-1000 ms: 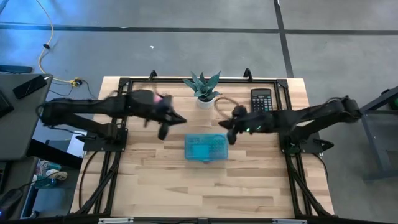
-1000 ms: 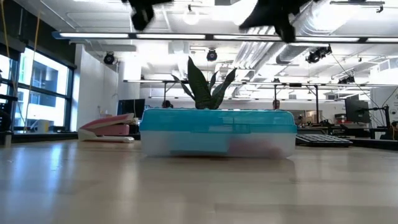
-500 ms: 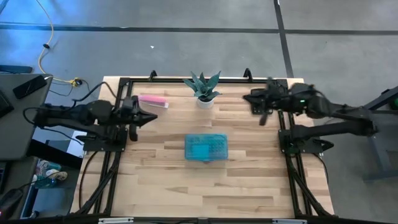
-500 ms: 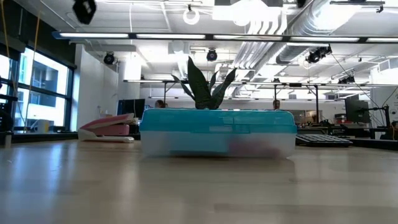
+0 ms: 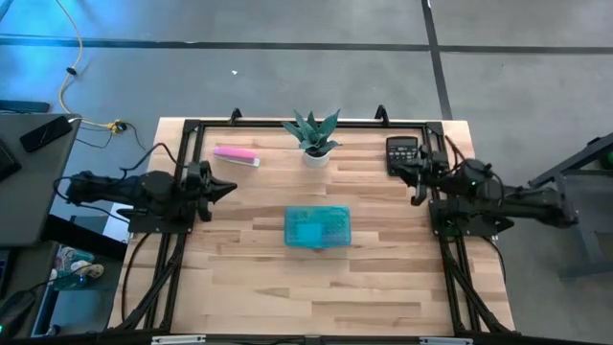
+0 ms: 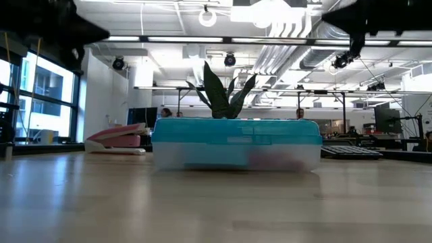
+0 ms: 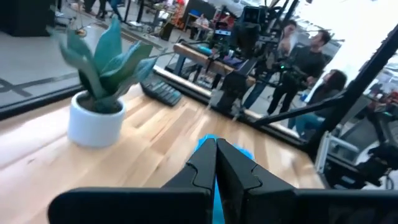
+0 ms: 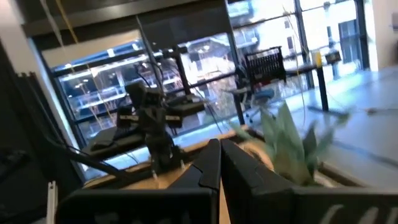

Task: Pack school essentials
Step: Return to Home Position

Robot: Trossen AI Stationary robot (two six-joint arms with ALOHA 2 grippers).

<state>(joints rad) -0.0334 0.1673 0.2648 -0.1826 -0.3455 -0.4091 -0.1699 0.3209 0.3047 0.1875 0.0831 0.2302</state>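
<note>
A closed translucent blue case (image 5: 318,228) lies flat in the middle of the table; in the low view a pinkish shape (image 6: 273,160) shows through its wall. A black calculator lies loose at the far right of the table. My left gripper (image 5: 228,189) is shut and empty, pointing level from the table's left side toward the case (image 7: 208,142). My right gripper (image 5: 406,173) is shut and empty at the table's right side, just in front of the black calculator (image 5: 402,153). In the wrist views the left fingers (image 7: 216,155) and the right fingers (image 8: 219,155) each meet with nothing between them.
A potted plant (image 5: 314,140) stands at the far middle, and a long pink-and-white bar (image 5: 236,155) lies far left. The black frame (image 5: 192,126) runs along the table's edges. Bare wood lies near the front edge (image 5: 316,287). People stand in the room beyond (image 7: 305,56).
Both grippers have drawn back from above the case, the left toward the table's left edge and the right toward its right edge, the left sinking and the right rising, both levelling out. Both stayed shut. The case has not moved. The pink bar, covered by the left arm before, now shows.
</note>
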